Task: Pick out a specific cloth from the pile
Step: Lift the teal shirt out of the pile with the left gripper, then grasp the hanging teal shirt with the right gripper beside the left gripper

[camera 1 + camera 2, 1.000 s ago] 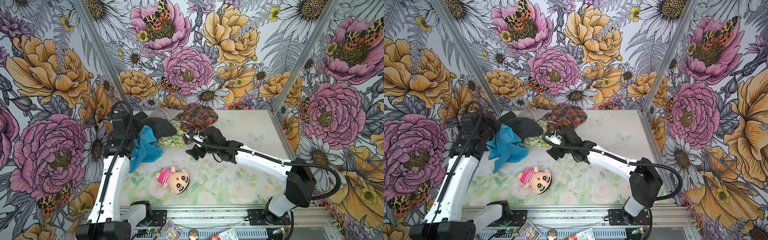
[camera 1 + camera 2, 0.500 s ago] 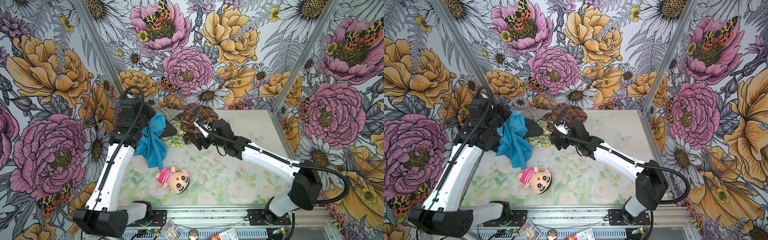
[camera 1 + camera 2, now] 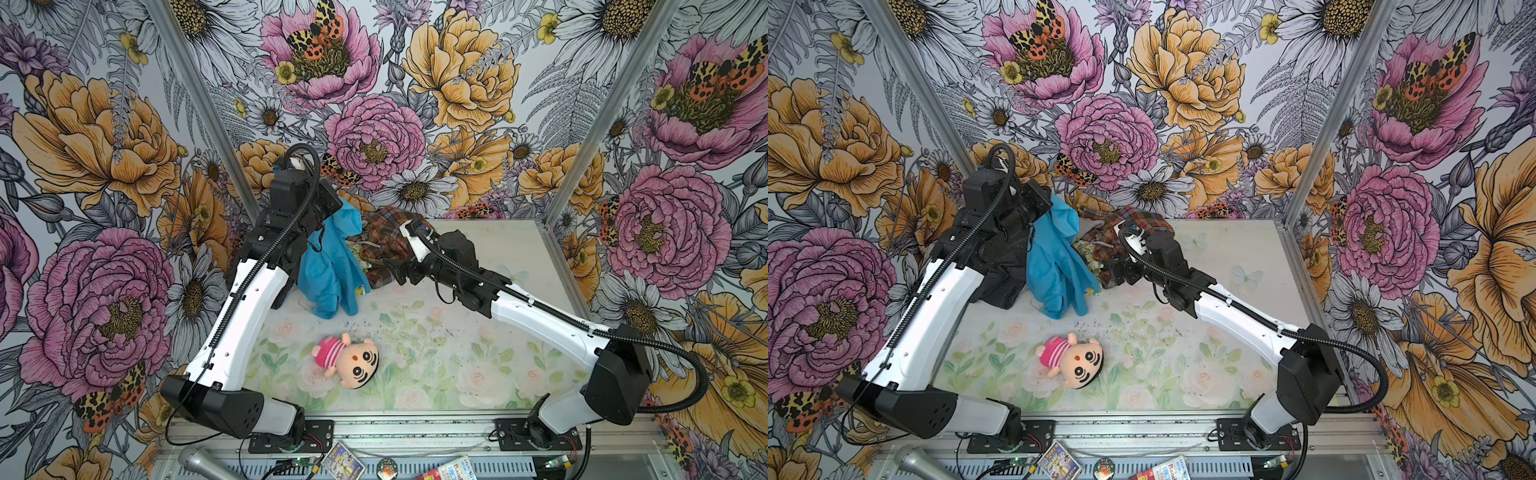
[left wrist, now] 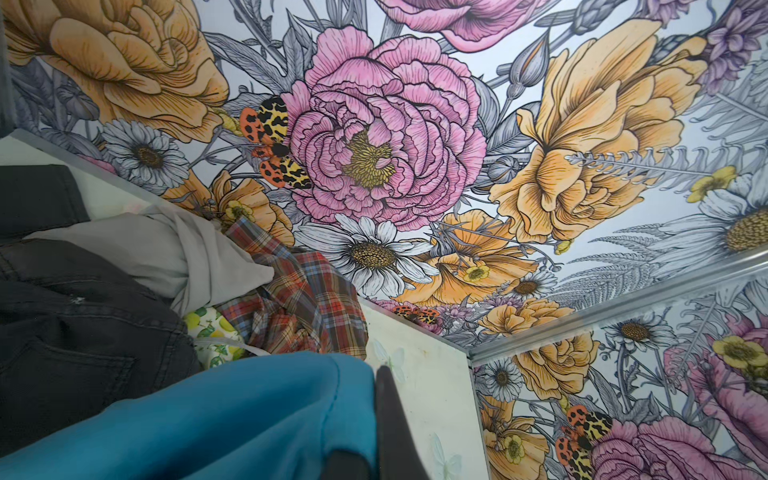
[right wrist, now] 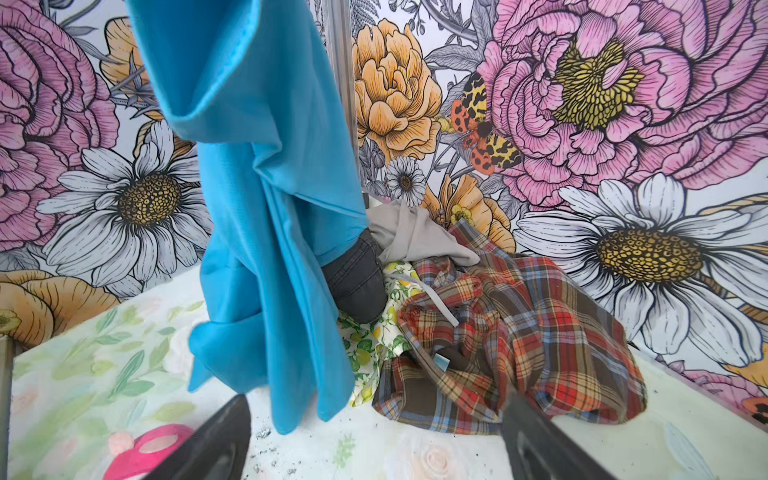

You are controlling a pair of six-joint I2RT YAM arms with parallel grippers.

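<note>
Pastel flower-print tabletop (image 3: 436, 357), flowered walls (image 3: 415, 83); doll (image 3: 347, 359) near. Blue cloth (image 3: 332, 266) hangs clamped in left claw (image 3: 330, 212), partly screening pile (image 3: 386, 245); right claw (image 5: 374, 440) gapes empty.

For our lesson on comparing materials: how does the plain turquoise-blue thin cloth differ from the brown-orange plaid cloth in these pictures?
The plain turquoise-blue thin cloth is one colour; the brown-orange plaid cloth is checked. The turquoise cloth hangs in the air in long vertical folds; the plaid cloth lies crumpled on the table. Both are soft, creased fabric.
</note>
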